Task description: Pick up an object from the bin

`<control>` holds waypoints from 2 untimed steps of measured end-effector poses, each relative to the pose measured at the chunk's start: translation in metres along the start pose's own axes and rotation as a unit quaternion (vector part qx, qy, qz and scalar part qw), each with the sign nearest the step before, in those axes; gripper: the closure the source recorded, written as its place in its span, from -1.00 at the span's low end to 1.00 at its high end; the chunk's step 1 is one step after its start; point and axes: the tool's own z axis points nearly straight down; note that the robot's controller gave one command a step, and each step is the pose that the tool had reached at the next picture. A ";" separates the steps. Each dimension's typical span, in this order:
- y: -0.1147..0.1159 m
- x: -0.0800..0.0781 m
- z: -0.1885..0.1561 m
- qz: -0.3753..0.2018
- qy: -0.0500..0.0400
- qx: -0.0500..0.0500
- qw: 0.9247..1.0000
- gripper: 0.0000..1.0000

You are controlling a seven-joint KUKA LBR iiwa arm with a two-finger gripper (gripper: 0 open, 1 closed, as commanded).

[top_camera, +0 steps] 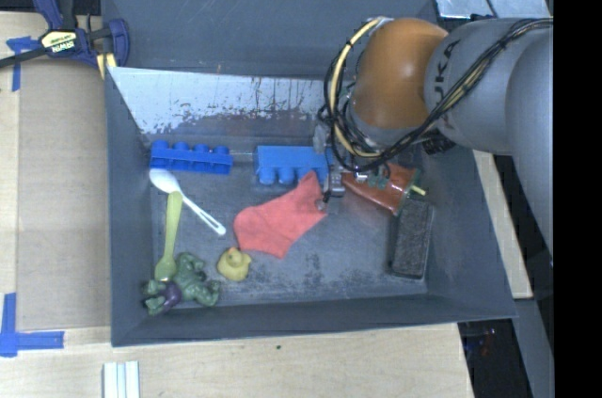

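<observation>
Though apart, two blue blocks [191,158] [288,165]

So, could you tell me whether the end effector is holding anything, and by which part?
It cannot be told: the end effector is at the upper right corner of the red cloth, but no grip shows.

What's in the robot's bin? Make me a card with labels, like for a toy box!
bin: grey metal
arm: comes in from the right
gripper: at the top corner of the red cloth, in the middle
next to it: blue block
right side: reddish-brown bottle, dark pad
left side: long blue block, white spoon, yellow-green stick
front left: green toy figure, small yellow toy
held: cannot tell
</observation>
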 end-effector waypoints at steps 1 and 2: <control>0.034 0.002 0.005 -0.005 0.003 0.001 1.000 -1.00; 0.030 0.020 0.003 -0.031 -0.003 0.000 1.000 -1.00</control>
